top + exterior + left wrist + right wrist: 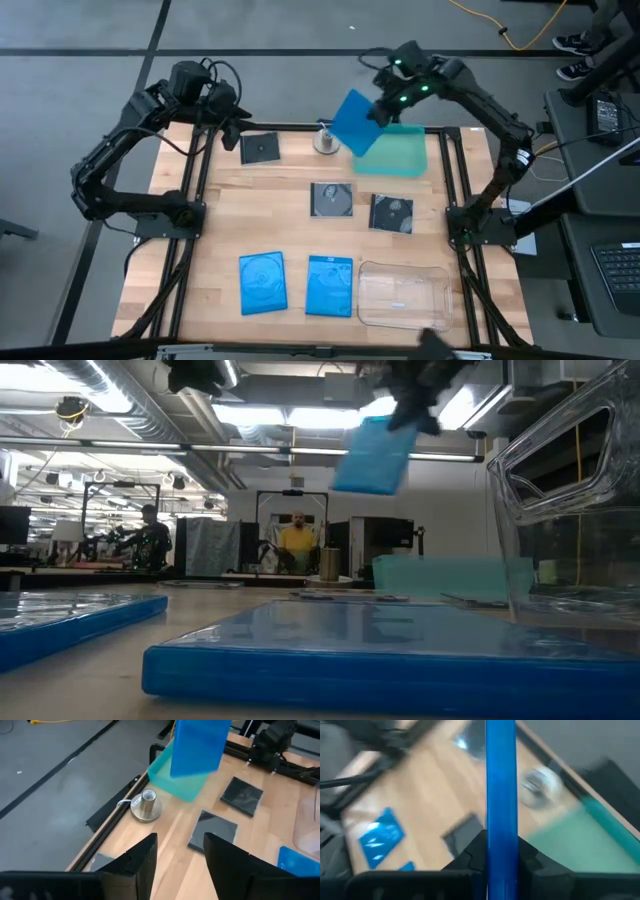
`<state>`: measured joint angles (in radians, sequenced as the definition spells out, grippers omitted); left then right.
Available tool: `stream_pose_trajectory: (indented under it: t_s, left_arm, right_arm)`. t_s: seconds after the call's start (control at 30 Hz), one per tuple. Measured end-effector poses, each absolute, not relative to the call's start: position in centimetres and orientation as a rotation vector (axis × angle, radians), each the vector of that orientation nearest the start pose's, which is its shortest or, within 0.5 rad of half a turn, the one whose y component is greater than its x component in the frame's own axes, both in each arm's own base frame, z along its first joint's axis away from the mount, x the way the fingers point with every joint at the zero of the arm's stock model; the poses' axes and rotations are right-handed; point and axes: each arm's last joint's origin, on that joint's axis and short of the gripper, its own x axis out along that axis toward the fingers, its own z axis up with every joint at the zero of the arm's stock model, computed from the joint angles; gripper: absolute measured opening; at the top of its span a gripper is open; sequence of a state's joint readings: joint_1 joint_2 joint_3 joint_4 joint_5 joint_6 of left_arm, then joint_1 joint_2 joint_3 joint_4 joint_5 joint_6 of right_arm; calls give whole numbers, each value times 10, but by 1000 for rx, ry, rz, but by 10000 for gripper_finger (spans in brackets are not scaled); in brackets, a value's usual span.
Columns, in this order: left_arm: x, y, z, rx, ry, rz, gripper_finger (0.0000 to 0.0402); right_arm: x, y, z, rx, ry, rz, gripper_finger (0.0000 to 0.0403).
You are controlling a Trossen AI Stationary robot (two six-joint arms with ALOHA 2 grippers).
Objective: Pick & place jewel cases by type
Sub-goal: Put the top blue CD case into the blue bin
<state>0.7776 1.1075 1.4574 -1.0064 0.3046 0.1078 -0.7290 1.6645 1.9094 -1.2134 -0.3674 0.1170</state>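
Observation:
My right gripper [385,105] is shut on a bright blue jewel case [356,122], high in the air over the left end of the teal-green tray [400,155]. The case also shows in the low view [374,456] and the left wrist view [197,745]. Two more blue cases [263,282] [330,285] lie flat near the front edge. Two dark cases [331,199] [391,213] lie flat mid-table, and a third [259,148] lies at the far left. My left gripper [180,855] is open and empty, above that third case [228,118]. My right gripper pinches the blue case between its two fingers, one finger on each flat face, at the case's upper edge [501,837]. The case hangs below the fingers [412,405], tilted and lifted clear of the table and the tray.
A small metal cylinder on a round base [326,140] stands just left of the teal tray. A clear plastic tray [403,295] sits at the front right. Black frame rails run along the table's sides. People show in the room behind [296,540].

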Motion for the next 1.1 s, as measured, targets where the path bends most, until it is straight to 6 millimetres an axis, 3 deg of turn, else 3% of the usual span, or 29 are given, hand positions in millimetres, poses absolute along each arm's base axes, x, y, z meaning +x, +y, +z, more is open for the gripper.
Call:
stream_pose_trajectory:
  t_s: [0.23,0.37,0.53,0.83,0.93,1.1]
  left_arm:
    - [139,125,422,-214,598,427,155]
    - [139,126,421,-198,609,461,155]
    - [139,127,421,-198,610,461,157]
    - [139,128,421,-192,620,497,150]
    - [139,128,421,-204,618,501,150]
    - [139,128,421,-212,618,517,152]
  right_arm:
    - [186,-217,425,713,763,-613,46]
    - [158,-219,422,772,685,-714,46]
    - [137,-213,386,853,605,-789,46]
    - [138,-209,295,1010,320,-798,46]
    - [140,-207,276,1052,319,-804,46]
    - [142,-201,260,1050,371,-851,46]
